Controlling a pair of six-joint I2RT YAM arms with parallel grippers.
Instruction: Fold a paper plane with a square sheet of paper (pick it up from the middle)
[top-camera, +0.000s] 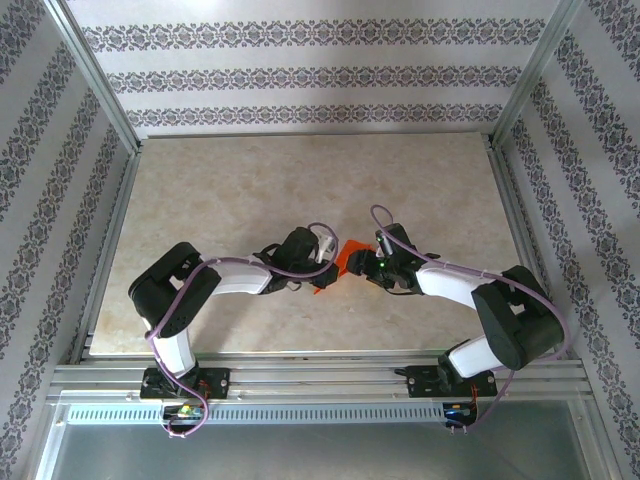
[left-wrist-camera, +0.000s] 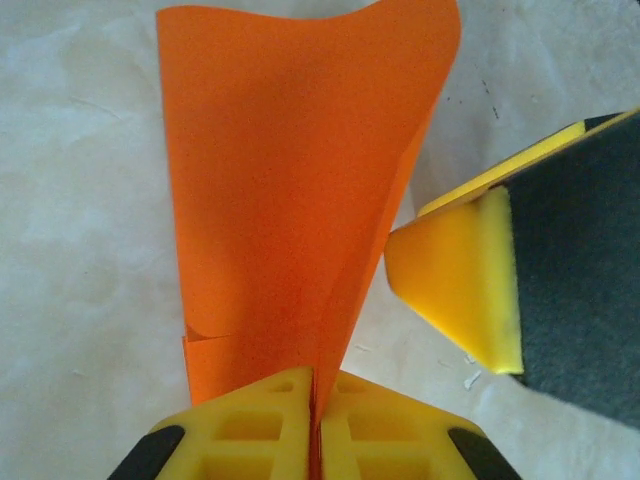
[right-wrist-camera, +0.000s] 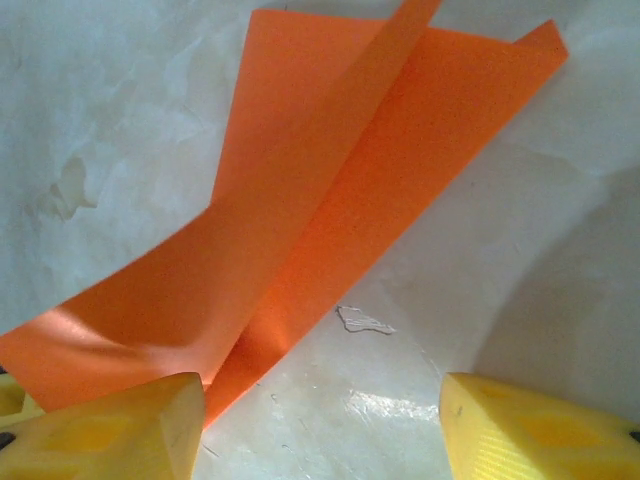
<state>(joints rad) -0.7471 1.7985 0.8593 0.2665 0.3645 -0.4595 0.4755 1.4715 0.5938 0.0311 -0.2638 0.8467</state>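
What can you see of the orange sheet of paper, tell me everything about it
The orange sheet of paper is thin, matte, bright orange-red and not flat: folded into overlapping layers along a long crease, its free end curling. The left gripper has its jaws shut on one end, holding it off the pale marbled table near the middle, between the arms. The right gripper is open beside it, one yellow finger at its edge; whether they touch I cannot tell.

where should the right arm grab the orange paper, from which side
Its free long edge, from the right: the left gripper pinches one end of the folded orange paper, and that edge stands raised off the table.
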